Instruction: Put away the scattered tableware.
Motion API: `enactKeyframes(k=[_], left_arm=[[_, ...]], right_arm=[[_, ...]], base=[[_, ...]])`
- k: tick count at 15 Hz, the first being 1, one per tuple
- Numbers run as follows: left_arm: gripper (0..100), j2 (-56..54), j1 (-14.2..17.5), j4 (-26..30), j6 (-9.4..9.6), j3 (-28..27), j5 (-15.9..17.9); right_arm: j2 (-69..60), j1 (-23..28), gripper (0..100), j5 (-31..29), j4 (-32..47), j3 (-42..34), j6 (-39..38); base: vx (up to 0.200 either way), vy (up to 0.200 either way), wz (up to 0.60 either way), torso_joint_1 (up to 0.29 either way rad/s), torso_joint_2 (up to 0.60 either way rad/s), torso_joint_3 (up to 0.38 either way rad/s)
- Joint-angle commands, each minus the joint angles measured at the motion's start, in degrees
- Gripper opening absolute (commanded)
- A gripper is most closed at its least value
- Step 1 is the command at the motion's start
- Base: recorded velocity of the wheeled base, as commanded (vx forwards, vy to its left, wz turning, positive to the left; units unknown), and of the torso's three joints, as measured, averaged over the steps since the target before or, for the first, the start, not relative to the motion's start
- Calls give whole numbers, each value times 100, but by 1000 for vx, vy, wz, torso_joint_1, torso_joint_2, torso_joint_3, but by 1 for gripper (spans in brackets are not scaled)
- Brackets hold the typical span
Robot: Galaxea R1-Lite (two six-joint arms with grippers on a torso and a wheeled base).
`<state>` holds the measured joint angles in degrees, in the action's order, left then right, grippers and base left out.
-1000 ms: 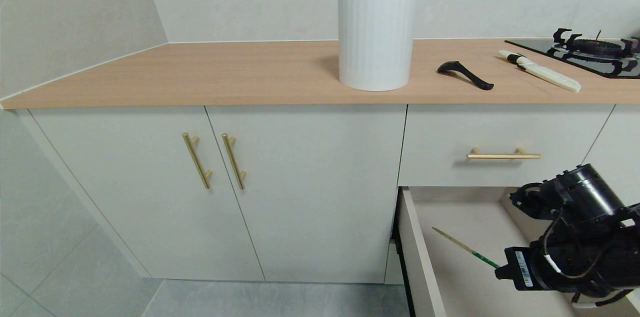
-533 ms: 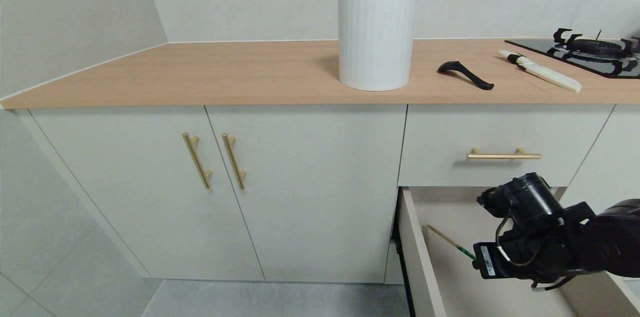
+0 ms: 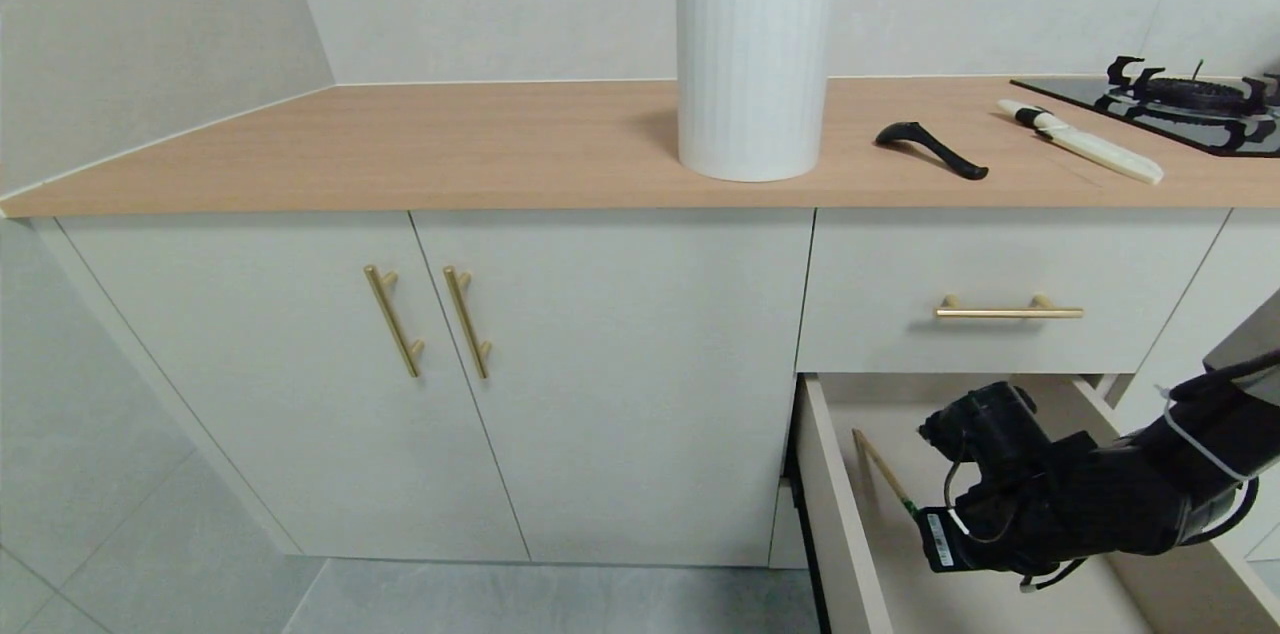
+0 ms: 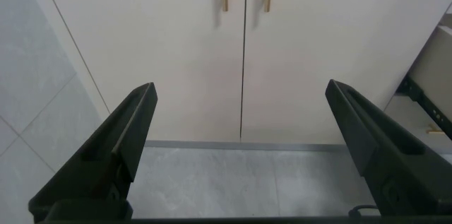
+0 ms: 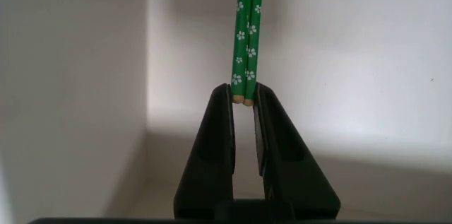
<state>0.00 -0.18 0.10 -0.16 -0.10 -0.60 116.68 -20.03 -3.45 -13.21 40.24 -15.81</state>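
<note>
Right gripper (image 5: pixel 244 98) grips the chopsticks (image 5: pixel 246 26) by one end; their length runs straight ahead, low inside the open drawer (image 3: pixel 836 499).

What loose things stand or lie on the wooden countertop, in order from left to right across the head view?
white ribbed container → black curved utensil → white knife
</note>
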Motion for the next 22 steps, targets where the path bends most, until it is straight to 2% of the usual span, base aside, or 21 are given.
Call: enactKeyframes(k=[1, 6, 13, 14, 18, 22], left_arm=[[100, 0, 1, -1, -2, 1, -2], [100, 0, 1, -1, -2, 1, -2], [100, 0, 1, -1, -2, 1, -2], [100, 0, 1, -1, -2, 1, -2], [100, 0, 1, -1, -2, 1, -11], [100, 0, 1, -1, -2, 1, -2]], right_arm=[[321, 17, 0, 2, -155, -34, 8], [997, 17, 0, -103, -929, -34, 43], [953, 87, 0, -130, -981, -16, 43], [962, 87, 100, -130, -981, -16, 43], [901, 87, 100, -130, -981, -51, 43], [-936, 96, 100, -121, -876, -552, 228]], base=[[0, 0, 0, 0, 0, 0], [0, 0, 0, 0, 0, 0], [0, 0, 0, 0, 0, 0], [0, 0, 0, 0, 0, 0], [0, 0, 0, 0, 0, 0], [0, 0, 0, 0, 0, 0]])
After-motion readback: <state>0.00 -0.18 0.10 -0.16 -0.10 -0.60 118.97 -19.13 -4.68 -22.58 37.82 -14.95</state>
